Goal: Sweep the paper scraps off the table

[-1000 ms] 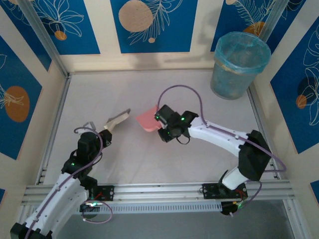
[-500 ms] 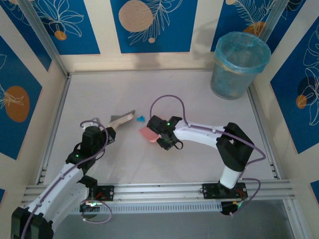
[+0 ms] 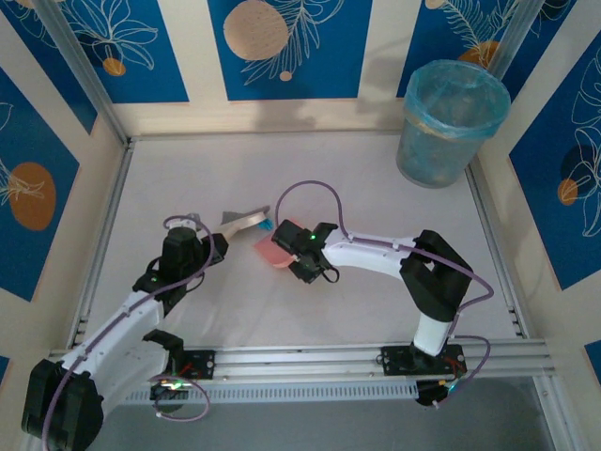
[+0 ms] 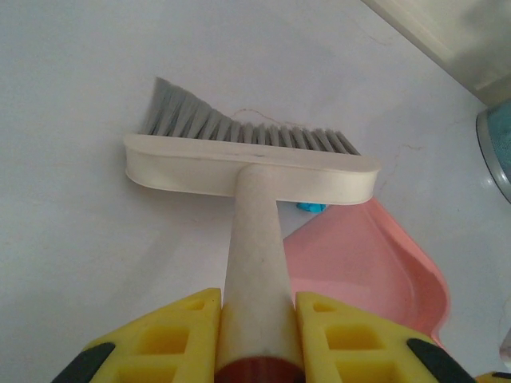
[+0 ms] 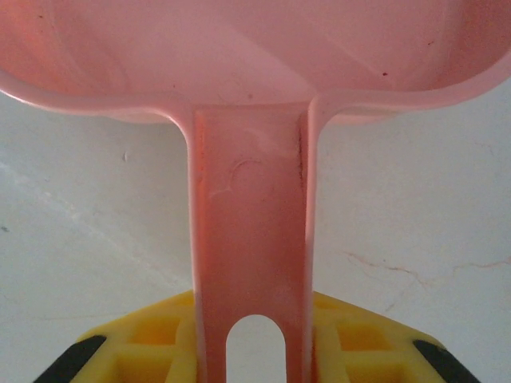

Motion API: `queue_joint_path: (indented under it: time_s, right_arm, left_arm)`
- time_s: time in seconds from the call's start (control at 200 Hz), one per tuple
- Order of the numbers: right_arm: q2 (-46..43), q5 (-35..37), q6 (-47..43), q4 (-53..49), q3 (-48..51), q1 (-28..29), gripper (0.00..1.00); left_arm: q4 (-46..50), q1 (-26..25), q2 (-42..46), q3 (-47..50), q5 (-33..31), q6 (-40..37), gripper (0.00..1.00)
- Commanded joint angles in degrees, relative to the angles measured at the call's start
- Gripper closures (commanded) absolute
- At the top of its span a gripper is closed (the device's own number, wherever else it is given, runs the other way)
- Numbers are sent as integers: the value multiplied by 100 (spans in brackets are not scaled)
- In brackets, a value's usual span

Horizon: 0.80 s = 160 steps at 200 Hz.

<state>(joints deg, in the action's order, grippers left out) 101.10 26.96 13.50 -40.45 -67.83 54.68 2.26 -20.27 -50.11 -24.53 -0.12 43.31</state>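
On the white table (image 3: pixel 376 188) one cyan paper scrap (image 3: pixel 268 225) lies between the brush head and the pink dustpan (image 3: pixel 272 252). My left gripper (image 3: pixel 202 246) is shut on the cream brush handle (image 4: pixel 255 255). The brush head (image 4: pixel 251 167) rests bristles-down on the table, and the cyan scrap (image 4: pixel 311 207) peeks out just behind it at the dustpan's lip (image 4: pixel 375 271). My right gripper (image 3: pixel 299 252) is shut on the dustpan's handle (image 5: pixel 251 239), with the pan (image 5: pixel 255 48) lying low over the table ahead of it.
A blue-lined waste bin (image 3: pixel 453 122) stands at the far right corner; its rim (image 4: pixel 495 144) shows at the edge of the left wrist view. Aluminium rails (image 3: pixel 300 362) run along the near edge, and patterned wall panels enclose the other sides.
The dustpan has come down. My left arm has pushed the brush rightward, closing on the cyan scrap that came into sight between them.
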Motion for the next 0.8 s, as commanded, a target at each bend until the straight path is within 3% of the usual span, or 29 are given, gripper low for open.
queue_joint_path:
  time_s: [0.0,0.795]
  right_arm:
    - [94,-207,-25,159,146,-89,100]
    - [104,145,162,397,385,-266,100]
  left_arm:
    - [-5,-73,-65,-224,423,-30,100]
    - [-433,-850,-577,-509,1093,-94,100]
